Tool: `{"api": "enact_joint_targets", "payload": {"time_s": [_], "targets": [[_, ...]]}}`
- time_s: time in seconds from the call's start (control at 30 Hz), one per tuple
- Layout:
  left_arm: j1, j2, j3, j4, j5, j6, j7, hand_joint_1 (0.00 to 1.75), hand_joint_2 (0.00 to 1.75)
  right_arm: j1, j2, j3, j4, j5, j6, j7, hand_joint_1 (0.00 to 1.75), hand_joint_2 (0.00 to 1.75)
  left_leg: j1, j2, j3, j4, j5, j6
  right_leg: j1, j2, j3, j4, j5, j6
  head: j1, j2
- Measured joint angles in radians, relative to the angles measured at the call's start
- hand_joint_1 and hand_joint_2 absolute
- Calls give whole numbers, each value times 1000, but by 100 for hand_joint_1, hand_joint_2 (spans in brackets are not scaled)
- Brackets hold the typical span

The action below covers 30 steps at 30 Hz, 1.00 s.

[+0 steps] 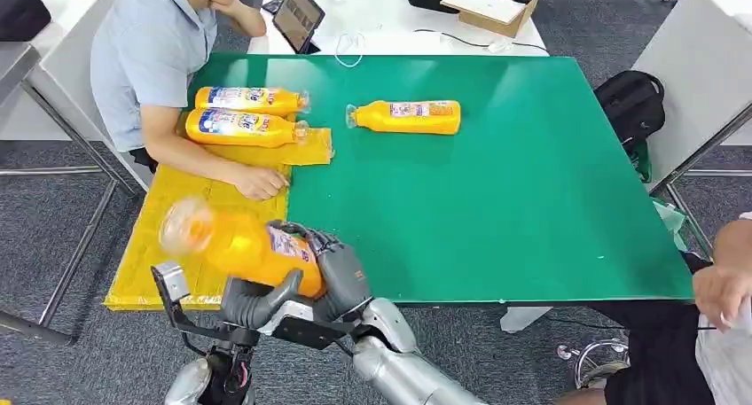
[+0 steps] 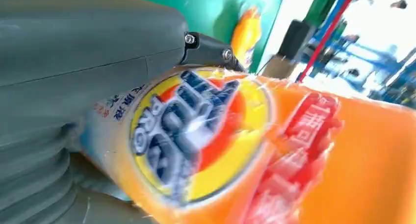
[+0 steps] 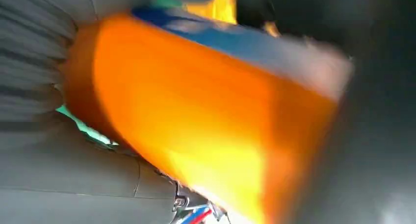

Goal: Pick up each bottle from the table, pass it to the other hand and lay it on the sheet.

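Bottle [image 1: 253,245] lengthwise, cap leftward

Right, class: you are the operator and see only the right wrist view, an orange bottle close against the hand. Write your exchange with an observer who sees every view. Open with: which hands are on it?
Observer: Both. The head view shows the left hand gripping the held bottle and the right hand open against it.
Operator: Where is it?
Observer: Above the near end of the yellow sheet.
Operator: Any bottles laid down?
Observer: A near bottle and a far bottle lie side by side at the sheet's far end.
Operator: Any left?
Observer: A lone bottle lies on the green table.
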State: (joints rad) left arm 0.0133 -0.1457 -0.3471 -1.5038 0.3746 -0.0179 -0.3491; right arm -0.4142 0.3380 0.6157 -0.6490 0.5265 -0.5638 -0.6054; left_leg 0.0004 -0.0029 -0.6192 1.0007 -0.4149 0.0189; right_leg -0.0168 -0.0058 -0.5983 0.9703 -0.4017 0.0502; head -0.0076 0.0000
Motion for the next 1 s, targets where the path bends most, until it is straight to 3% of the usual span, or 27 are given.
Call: {"api": "enact_joint_targets", "payload": {"time_s": [0.17,0.37,0.63,0.9,1.0], "targets": [[-2,-11,0,-19,-37,70,-29,175,175,6,10,6,0,-32,-14,-16,0,0,0,0,0,0,0,0,0,0,0,0,0,0,0,0],[-36,-9,56,-39,-68,238,-55,175,175,105,-21,26,-110,-36,-87,-38,0,0,0,0,0,0,0,0,0,0,0,0,0,0,0,0],[-45,10,178,-72,-111,249,-37,175,175,247,-108,5,-319,-3,-110,-26,0,0,0,0,0,0,0,0,0,0,0,0,0,0,0,0],[-50,15,191,-72,-138,258,-35,175,175,285,-143,-11,-403,1,-110,-23,0,0,0,0,0,0,0,0,0,0,0,0,0,0,0,0],[-68,23,190,-53,-276,319,-21,175,175,291,-148,-24,-419,5,-111,-21,0,0,0,0,0,0,0,0,0,0,0,0,0,0,0,0]]}}
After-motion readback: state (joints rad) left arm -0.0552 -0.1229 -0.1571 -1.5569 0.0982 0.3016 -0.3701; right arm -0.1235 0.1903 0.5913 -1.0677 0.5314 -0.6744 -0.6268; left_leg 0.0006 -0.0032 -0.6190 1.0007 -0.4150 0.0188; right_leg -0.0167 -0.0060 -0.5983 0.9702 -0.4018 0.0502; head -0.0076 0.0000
